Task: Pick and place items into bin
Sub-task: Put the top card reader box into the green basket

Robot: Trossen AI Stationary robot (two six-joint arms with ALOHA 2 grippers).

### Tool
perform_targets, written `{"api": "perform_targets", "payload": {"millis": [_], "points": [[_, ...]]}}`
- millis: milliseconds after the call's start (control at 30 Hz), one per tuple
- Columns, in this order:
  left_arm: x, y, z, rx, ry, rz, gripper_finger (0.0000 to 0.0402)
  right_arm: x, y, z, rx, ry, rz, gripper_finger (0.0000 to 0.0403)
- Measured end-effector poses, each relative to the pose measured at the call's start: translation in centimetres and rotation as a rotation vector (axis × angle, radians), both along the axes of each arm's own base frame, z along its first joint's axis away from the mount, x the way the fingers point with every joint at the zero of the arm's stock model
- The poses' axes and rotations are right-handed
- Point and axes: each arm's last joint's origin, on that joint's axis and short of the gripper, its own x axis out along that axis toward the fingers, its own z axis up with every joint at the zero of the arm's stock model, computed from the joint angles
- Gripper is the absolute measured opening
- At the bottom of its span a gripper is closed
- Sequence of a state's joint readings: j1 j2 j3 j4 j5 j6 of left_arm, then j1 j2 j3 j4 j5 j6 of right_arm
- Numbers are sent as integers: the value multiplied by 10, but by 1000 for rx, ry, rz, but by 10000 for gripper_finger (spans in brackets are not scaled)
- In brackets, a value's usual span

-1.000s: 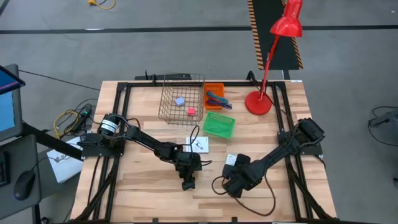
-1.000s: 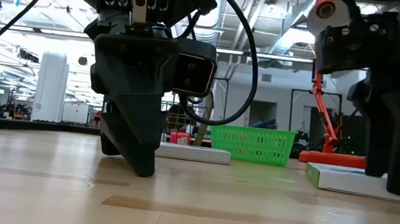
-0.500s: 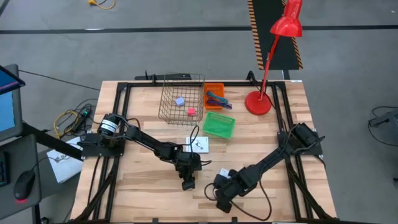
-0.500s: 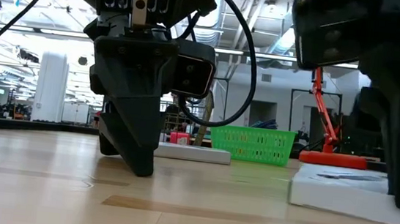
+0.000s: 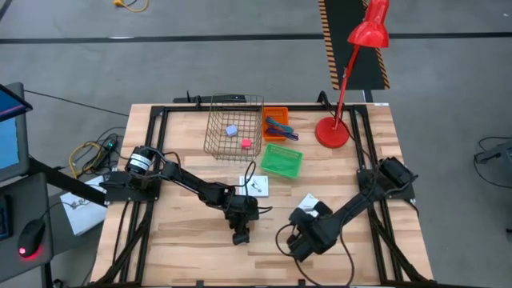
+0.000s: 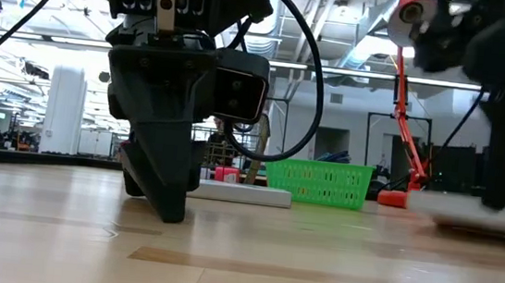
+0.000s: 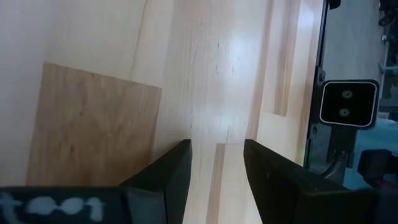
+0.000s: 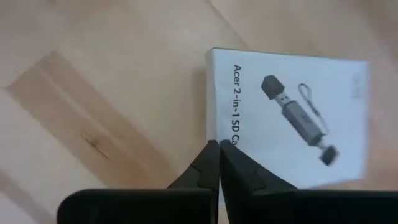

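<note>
High view first: we see the right gripper (image 5: 302,245) low at the near middle of the surface (image 5: 192,248), its jaws closed on the near edge of a flat white packet (image 5: 305,206) that stretches away. The left gripper (image 5: 240,237) waits just left, jaws apart, empty.
</note>
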State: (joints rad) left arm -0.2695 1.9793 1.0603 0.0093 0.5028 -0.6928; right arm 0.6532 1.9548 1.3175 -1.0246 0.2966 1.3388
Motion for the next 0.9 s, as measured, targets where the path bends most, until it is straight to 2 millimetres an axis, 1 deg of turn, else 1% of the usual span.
{"api": "perform_targets", "payload": {"millis": [67,333,600,767,900], "points": [[0,0,0,-1,1,-6,143,-1,-2,6,-21,24,-1,1],[-2,0,-1,4,13,-27,143,5,-1,26,-69,19,-2,1],[-3,0,-2,11,21,-35,143,9,-9,56,-168,54,-1,1],[-4,1,-2,13,28,-34,143,16,-20,72,-225,69,23,1],[-5,1,-3,10,40,-39,143,25,-35,81,-262,95,55,0]]}}
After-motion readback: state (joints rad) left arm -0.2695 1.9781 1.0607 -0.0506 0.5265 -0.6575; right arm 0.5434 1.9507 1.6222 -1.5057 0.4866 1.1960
